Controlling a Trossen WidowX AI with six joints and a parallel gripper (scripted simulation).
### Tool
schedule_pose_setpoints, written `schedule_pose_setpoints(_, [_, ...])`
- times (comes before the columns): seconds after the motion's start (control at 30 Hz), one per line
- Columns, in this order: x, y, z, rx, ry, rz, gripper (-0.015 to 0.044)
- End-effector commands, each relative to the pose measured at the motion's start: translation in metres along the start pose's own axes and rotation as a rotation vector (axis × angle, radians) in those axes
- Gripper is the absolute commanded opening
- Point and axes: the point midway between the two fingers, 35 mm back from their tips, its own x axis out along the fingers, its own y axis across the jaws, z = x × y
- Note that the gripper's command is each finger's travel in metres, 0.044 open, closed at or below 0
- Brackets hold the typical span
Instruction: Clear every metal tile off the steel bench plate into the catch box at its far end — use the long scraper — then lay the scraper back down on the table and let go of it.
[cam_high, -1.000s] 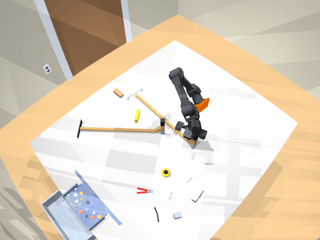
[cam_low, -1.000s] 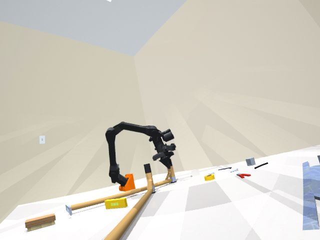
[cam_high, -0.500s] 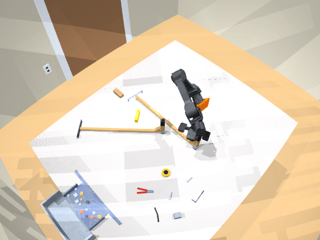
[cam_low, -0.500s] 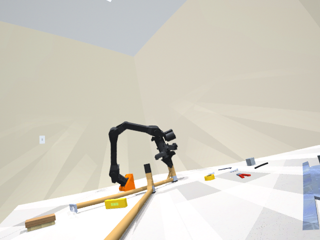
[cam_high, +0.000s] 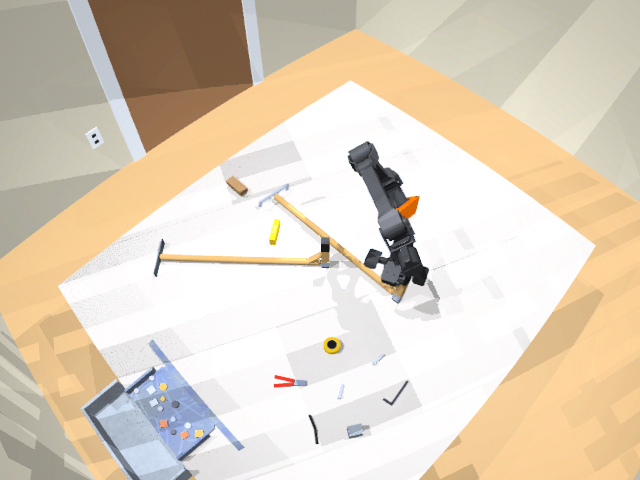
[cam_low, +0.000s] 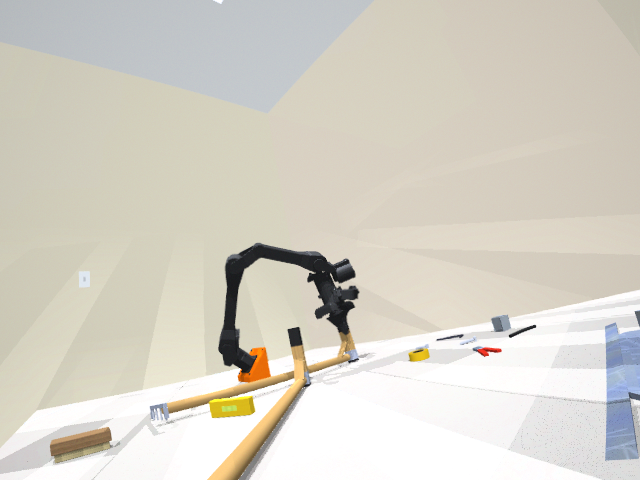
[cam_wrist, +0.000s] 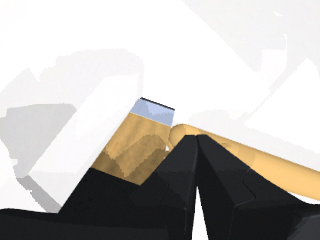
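Note:
The long scraper lies on the table, with a dark blade at its left end and an upright black-topped grip. A second wooden tool, a rake, crosses beside it. My gripper is shut, fingers pressed together, right at the rake's upturned end grip and away from the scraper. Several small tiles lie on the steel bench plate at the front left. The catch box adjoins it.
A yellow block and a wooden brush lie near the rake head. A yellow tape roll, red pliers, a hex key, a grey block and a black rod lie in front.

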Motion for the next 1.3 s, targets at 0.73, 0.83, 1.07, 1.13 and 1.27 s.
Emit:
schedule_pose_setpoints(0.73, [0.005,0.051,0.000,0.000,0.005,0.009,0.0000])
schedule_pose_setpoints(0.83, [0.005,0.056,0.000,0.000,0.005,0.009,0.0000])
schedule_pose_setpoints(1.07, [0.006,0.068,-0.001,0.001,0.006,0.008,0.0000])
schedule_pose_setpoints(1.13, [0.007,0.071,-0.002,0.001,0.006,0.008,0.0000])
schedule_pose_setpoints(1.27, [0.008,0.078,-0.003,0.001,0.006,0.007,0.0000])
